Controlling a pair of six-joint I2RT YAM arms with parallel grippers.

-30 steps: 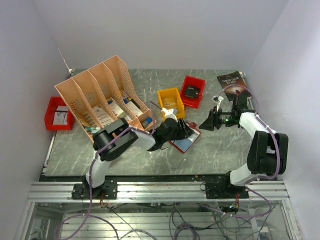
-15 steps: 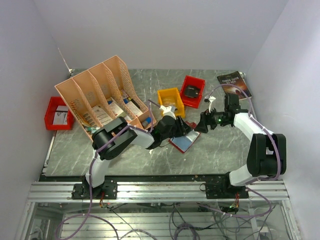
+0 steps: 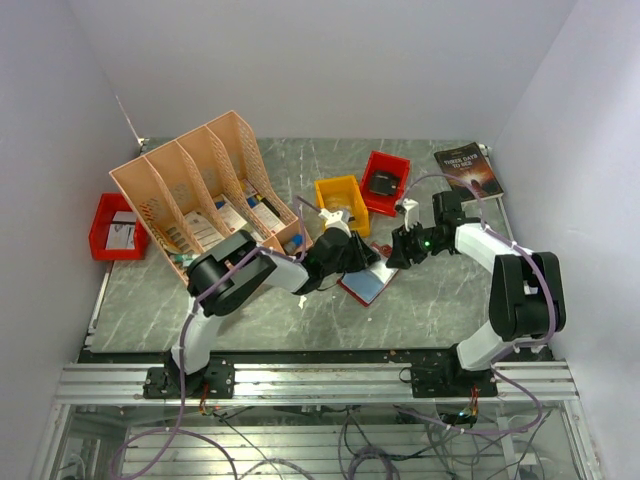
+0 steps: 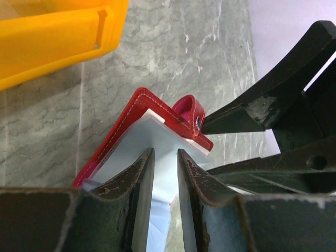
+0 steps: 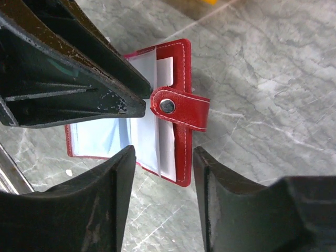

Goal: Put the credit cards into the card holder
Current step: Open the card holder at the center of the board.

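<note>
The red card holder [image 3: 368,283] lies open on the table, with its clear pockets up, pale sheets in them and the snap strap [image 5: 178,109] folded over its edge. My left gripper [image 3: 360,258] is above its pockets [image 4: 166,152], its fingers a narrow gap apart with nothing between them. My right gripper [image 3: 393,252] is open, and its fingers straddle the holder's strap edge [image 5: 164,157] without touching it. The holder also shows in the left wrist view [image 4: 131,126]. No loose credit card shows clearly in any view.
A yellow bin [image 3: 342,195] and a red bin [image 3: 385,182] stand just behind the holder. A peach file rack [image 3: 200,195] with booklets stands at the left, and another red bin [image 3: 115,228] at the far left. A dark book [image 3: 468,170] lies at the back right.
My right gripper has moved down and slightly left to the card holder's strap edge. My left gripper has stayed over the holder, shifting only slightly.
</note>
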